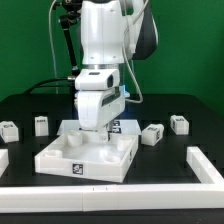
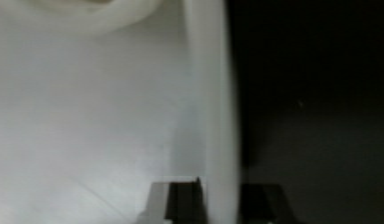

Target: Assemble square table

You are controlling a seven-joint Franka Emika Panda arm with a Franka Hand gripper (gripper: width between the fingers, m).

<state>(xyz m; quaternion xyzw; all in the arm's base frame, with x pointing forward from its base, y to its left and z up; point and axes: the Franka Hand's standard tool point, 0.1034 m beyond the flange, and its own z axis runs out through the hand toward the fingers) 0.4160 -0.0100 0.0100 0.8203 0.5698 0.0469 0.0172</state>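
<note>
The square table's white slab (image 1: pixel 85 155) lies hollow face up in the middle of the black table, a tag on its near edge. My gripper (image 1: pixel 97 128) stands straight down over the slab's far rim. In the wrist view my gripper (image 2: pixel 223 205) has one dark finger (image 2: pixel 182 202) over the slab's inner face (image 2: pixel 100 110) and the other outside over the black table, with the rim wall filling the narrow gap between them. It looks shut on that wall. Two legs (image 1: pixel 10 129) (image 1: pixel 42 124) stand at the exterior view's left, two more (image 1: pixel 153 133) (image 1: pixel 179 123) at its right.
Long white bars border the work area along the front (image 1: pixel 110 190) and at the exterior view's right (image 1: pixel 205 165). The marker board (image 1: pixel 127 125) lies just behind the slab. A round socket (image 2: pixel 96 10) shows in a corner of the slab's face.
</note>
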